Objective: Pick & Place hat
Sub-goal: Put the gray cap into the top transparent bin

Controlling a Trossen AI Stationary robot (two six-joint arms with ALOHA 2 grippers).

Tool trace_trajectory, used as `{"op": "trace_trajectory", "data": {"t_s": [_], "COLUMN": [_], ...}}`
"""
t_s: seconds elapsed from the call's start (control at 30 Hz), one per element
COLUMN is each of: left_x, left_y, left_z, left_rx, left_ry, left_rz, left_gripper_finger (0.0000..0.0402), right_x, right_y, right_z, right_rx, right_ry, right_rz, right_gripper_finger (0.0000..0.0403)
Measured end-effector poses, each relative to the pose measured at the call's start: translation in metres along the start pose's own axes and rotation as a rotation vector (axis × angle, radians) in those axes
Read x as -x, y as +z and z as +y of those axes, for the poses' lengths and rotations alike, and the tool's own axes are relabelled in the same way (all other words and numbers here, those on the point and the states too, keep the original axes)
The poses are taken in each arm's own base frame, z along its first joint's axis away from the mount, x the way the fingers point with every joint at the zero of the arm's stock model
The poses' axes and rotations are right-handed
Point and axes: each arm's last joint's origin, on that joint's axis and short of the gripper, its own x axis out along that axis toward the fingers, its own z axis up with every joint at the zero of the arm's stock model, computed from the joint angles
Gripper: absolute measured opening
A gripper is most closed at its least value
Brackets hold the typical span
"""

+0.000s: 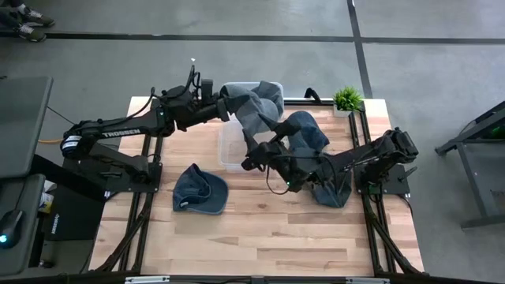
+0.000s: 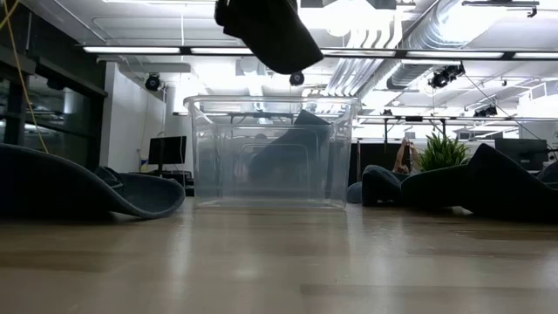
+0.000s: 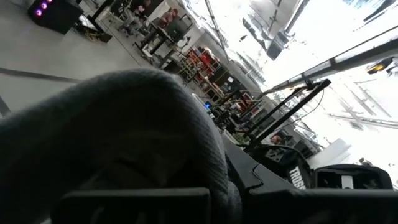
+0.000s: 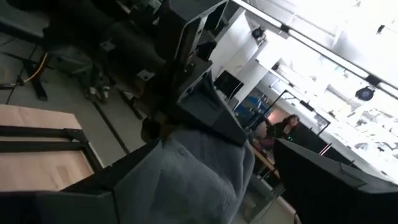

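Note:
A grey hat (image 1: 254,110) hangs above the clear bin (image 1: 229,150), held up by my left gripper (image 1: 219,101), which is shut on it. The same hat fills the left wrist view (image 3: 124,137), and its lower part shows above the bin (image 2: 270,153) in the low view (image 2: 268,33). My right gripper (image 1: 251,160) reaches in from the table's right, over the bin's right side. It is open, and in the right wrist view the hat's cloth (image 4: 199,168) lies between its spread fingers. My left gripper holds the grey hat by its left end (image 1: 230,102), coming in about level from the table's left. The hat itself hides part of the fingers in the wrist view. The hat hangs clear of the bin and the table. Whether my right gripper touches the cloth I cannot tell.
A blue hat (image 1: 200,189) lies on the wooden table left of centre, near the front. More dark hats lie right of the bin (image 1: 308,130), at the right front (image 1: 333,189) and inside the bin (image 1: 268,87). A potted plant (image 1: 347,99) stands at the far right corner.

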Motion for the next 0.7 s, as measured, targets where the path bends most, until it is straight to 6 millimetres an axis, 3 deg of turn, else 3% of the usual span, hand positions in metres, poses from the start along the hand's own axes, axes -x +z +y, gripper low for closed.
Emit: {"op": "trace_trajectory", "data": {"t_s": [0.23,0.7], "left_x": [0.000,0.000], "left_y": [0.000,-0.001], "left_z": [0.000,0.000], "left_rx": [-0.025,-0.047], "left_ry": [-0.003,-0.024], "left_rz": [0.005,0.025], "left_gripper_finger": [0.0000,0.0000], "right_x": [0.003,-0.033], "right_y": [-0.004,-0.028], "right_z": [0.008,0.003], "right_rx": [-0.035,-0.045], "right_ry": [0.072,0.019], "right_rz": [-0.010,0.104], "right_gripper_finger": [0.0323,0.0323]}}
